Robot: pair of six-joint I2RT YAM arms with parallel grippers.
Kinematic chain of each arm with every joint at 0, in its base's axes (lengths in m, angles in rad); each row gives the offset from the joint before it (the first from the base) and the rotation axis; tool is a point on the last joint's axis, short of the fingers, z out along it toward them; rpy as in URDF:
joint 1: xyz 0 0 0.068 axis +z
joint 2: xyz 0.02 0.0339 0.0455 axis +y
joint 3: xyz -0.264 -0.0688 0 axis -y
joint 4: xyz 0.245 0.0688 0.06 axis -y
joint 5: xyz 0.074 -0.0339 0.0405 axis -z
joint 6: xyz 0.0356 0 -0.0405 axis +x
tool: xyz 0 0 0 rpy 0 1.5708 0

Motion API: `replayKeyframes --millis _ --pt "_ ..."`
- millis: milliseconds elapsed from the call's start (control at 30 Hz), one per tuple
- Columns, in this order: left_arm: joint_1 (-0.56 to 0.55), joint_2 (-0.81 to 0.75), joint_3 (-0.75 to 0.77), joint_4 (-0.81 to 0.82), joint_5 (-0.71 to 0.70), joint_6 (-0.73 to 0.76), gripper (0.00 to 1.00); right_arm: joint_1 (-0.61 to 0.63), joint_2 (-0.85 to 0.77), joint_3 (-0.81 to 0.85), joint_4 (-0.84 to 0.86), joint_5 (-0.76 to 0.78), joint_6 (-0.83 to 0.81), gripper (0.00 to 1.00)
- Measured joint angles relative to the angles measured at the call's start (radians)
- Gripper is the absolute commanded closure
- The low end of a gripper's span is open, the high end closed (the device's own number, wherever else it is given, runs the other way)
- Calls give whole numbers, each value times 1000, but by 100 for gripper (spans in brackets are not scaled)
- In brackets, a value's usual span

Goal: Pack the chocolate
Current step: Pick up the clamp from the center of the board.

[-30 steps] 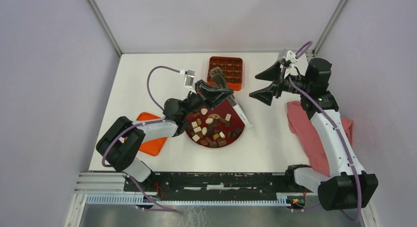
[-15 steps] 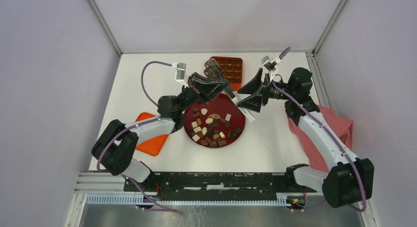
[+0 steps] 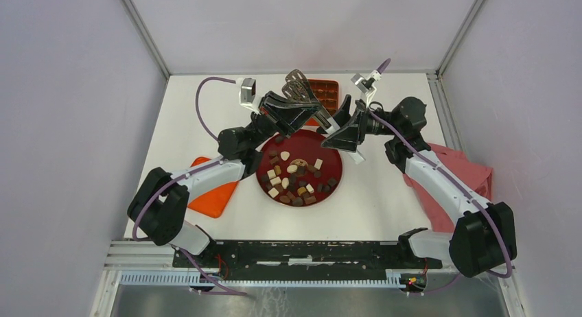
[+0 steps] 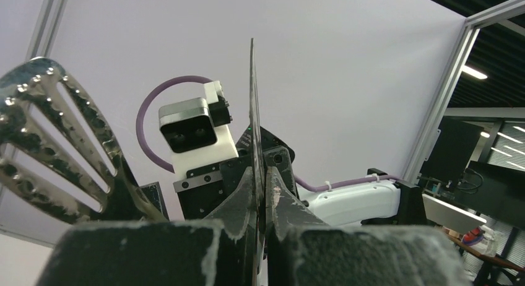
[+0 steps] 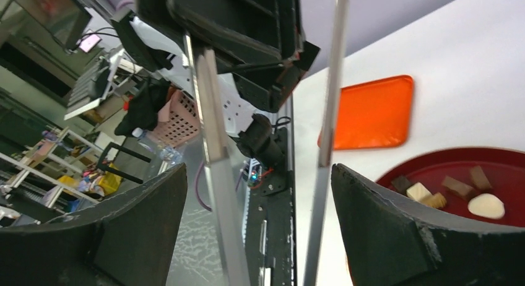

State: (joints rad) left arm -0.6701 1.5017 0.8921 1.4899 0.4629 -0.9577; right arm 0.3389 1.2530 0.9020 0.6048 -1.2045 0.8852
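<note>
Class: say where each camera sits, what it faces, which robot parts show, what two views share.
Top external: above, behind the bases, looking down on the table; left arm and right arm show.
Left wrist: looks up past its left gripper, shut on the tongs, at the right arm.
Right wrist: looks through its open right gripper at the tongs and red plate.
Shared: the tongs.

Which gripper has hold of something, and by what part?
The left gripper clamps one arm of the silver slotted metal tongs; right gripper, open, straddles both arms.
</note>
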Motion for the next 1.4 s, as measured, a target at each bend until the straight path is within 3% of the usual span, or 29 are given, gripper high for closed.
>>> replayKeyframes --millis 300,600,700,967,1033,1267,1400 --pt "-2 -21 0 0 -12 -3 98 13 18 1 169 1 148 26" --pt "-2 -44 0 0 -12 -8 98 13 -4 13 47 0 17 35" --pt "-2 -44 0 0 -15 -14 98 14 -8 21 27 -1 -1 44" --pt "-1 -44 0 0 -21 -18 96 15 -8 31 22 -9 -4 48" --pt "-1 -44 0 0 -22 -19 91 15 -8 31 23 -9 -4 51" --pt "-1 -37 0 11 -68 -33 54 15 -8 32 16 -12 -4 52" --pt "-1 -37 -15 18 -99 -51 43 15 -8 32 13 -12 -4 52"
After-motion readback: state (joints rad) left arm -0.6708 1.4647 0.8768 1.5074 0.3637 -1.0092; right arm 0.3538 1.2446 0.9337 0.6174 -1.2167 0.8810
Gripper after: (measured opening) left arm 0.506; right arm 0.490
